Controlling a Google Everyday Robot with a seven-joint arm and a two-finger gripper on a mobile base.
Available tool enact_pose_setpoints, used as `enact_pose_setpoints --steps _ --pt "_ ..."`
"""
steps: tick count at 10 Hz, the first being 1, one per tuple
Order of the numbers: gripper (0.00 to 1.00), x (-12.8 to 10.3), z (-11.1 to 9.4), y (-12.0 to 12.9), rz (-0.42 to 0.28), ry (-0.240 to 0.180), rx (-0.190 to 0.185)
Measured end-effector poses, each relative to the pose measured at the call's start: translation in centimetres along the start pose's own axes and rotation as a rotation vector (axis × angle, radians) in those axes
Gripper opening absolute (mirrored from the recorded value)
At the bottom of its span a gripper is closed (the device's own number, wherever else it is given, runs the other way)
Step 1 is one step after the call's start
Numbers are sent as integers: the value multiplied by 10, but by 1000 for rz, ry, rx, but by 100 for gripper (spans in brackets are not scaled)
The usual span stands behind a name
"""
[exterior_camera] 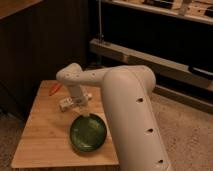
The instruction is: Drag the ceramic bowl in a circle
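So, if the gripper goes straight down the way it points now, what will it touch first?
Most likely the far rim of the ceramic bowl. The gripper hangs just above that edge, pointing down at the wooden table. Depth is unclear, so it could instead land on the table just behind the bowl.

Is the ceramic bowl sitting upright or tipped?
Upright: the ceramic bowl lies flat on the wooden table, its empty green inside showing. The end effector is at its far rim.
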Motion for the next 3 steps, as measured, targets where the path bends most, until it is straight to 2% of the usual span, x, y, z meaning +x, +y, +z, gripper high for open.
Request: enact_pose_setpoints --steps 3 --pt "5 4 0 -2 -10 -6 7"
